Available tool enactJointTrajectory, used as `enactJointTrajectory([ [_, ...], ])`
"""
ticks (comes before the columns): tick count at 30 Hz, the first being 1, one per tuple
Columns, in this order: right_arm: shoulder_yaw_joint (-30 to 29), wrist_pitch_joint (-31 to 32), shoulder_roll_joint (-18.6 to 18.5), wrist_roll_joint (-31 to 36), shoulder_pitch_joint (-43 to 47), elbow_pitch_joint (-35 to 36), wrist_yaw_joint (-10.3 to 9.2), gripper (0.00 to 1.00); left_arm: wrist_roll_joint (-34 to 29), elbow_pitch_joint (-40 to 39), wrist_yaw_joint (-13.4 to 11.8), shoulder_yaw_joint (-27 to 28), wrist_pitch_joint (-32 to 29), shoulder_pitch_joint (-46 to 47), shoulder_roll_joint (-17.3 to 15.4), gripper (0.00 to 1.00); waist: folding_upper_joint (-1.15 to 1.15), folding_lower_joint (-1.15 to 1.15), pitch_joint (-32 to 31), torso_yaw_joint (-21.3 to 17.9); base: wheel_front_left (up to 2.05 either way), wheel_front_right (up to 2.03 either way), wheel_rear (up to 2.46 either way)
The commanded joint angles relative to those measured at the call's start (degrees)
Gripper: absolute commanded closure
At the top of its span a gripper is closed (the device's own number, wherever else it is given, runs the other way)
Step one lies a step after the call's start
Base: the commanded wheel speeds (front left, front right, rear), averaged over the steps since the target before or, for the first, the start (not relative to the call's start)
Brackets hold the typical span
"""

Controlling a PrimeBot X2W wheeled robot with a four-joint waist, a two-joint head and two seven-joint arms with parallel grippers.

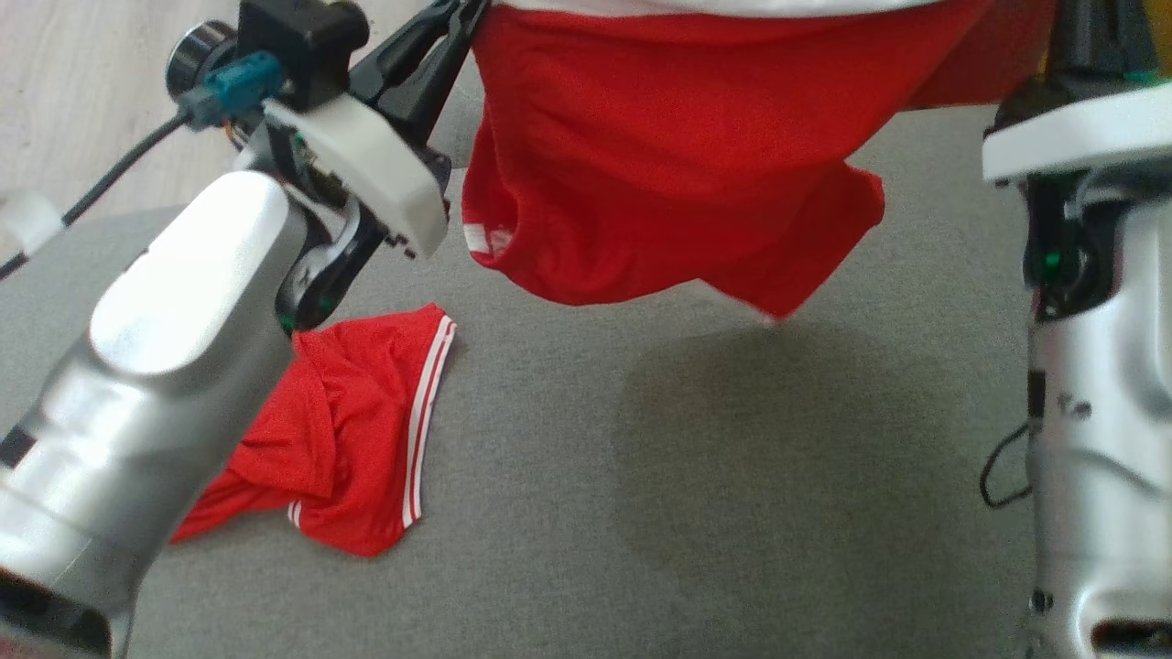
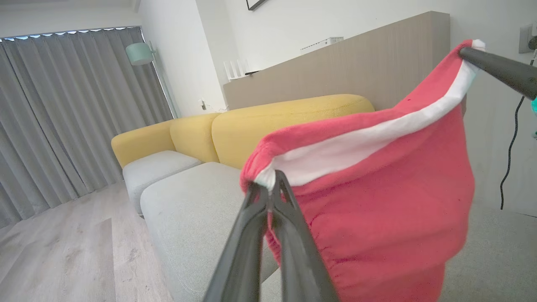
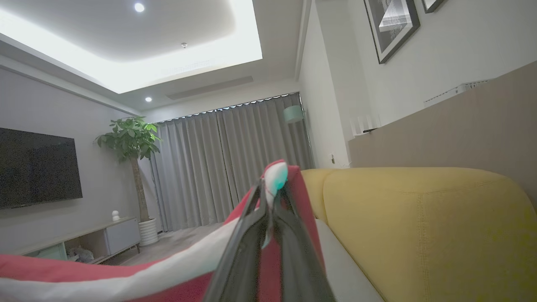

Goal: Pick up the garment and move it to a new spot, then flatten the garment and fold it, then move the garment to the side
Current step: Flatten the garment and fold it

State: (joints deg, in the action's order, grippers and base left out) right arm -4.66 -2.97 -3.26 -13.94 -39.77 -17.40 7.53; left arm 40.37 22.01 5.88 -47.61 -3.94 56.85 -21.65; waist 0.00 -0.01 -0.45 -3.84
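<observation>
Held garment point(image 1: 659, 165) cut by top edge, second red garment point(image 1: 366, 430) partly under left forearm point(image 1: 156, 384)

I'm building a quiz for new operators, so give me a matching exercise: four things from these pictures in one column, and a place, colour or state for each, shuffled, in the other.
Things:
1. lifted garment
2. second garment
3. sofa backrest
4. curtains

Descriptions:
a. yellow
b. lying on the grey cushion
c. grey, drawn
d. hanging between the left tool and right tool

Pairs: 1-d, 2-b, 3-a, 4-c.
</observation>
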Motion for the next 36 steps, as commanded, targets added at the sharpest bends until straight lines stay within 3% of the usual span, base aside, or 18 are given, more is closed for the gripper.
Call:
enactJointTrajectory([
  [1, 0.97, 0.52, 0.38, 0.39, -0.28, 2.39, -0.04, 1.00, 0.25, -1.62, -0.28, 2.83, 0.27, 1.89, -2.77, 1.00, 0.00, 0.01, -0.20, 0.17, 0.00, 0.00, 0.00],
  [12, -0.17, 11.00, 0.38, 3.40, 13.89, 18.40, -0.04, 1.00, 4.99, -17.74, -4.78, 3.01, -2.81, -11.30, -8.57, 1.00, 0.00, 0.01, -0.11, 1.29, 0.00, 0.00, 0.00],
  [19, 0.30, 16.93, 0.18, 5.46, 11.48, 22.98, -0.04, 1.00, 6.54, -20.64, -5.59, 4.50, -5.73, -9.25, -10.04, 1.00, 0.00, 0.01, 4.29, 1.12, 0.00, 0.00, 0.00],
  [23, 0.81, 17.04, 0.16, 5.27, 3.66, 17.59, -0.04, 1.00, 5.26, -16.30, -3.04, 4.38, -7.07, -3.34, -9.93, 1.00, 0.00, 0.01, 8.97, -0.07, 0.00, 0.00, 0.00],
  [27, 1.95, 14.25, -0.34, 5.34, -7.42, 7.63, -0.04, 1.00, 3.22, -8.89, -0.73, 4.43, -6.60, 4.67, -8.94, 1.00, 0.00, 0.01, 13.68, -1.46, 0.00, 0.00, 0.00],
  [31, 1.13, 7.85, -0.39, 6.17, -19.57, -3.00, -0.04, 1.00, 0.50, -0.21, 0.44, 5.09, -2.22, 13.51, -6.97, 1.00, 0.00, 0.01, 16.77, -2.66, 0.00, 0.00, 0.00],
  [32, 1.13, 7.85, -0.39, 6.17, -19.57, -3.00, -0.04, 1.00, 0.50, -0.21, 0.44, 5.09, -2.22, 13.51, -6.97, 1.00, 0.00, 0.01, 16.77, -2.66, 0.00, 0.00, 0.00],
  [36, -1.41, -1.32, -0.29, 9.08, -29.30, -12.42, -0.04, 1.00, -2.21, 7.99, 0.89, 5.79, 4.99, 20.93, -4.43, 1.00, 0.00, 0.01, 17.88, -3.36, 0.00, 0.00, 0.00],
])
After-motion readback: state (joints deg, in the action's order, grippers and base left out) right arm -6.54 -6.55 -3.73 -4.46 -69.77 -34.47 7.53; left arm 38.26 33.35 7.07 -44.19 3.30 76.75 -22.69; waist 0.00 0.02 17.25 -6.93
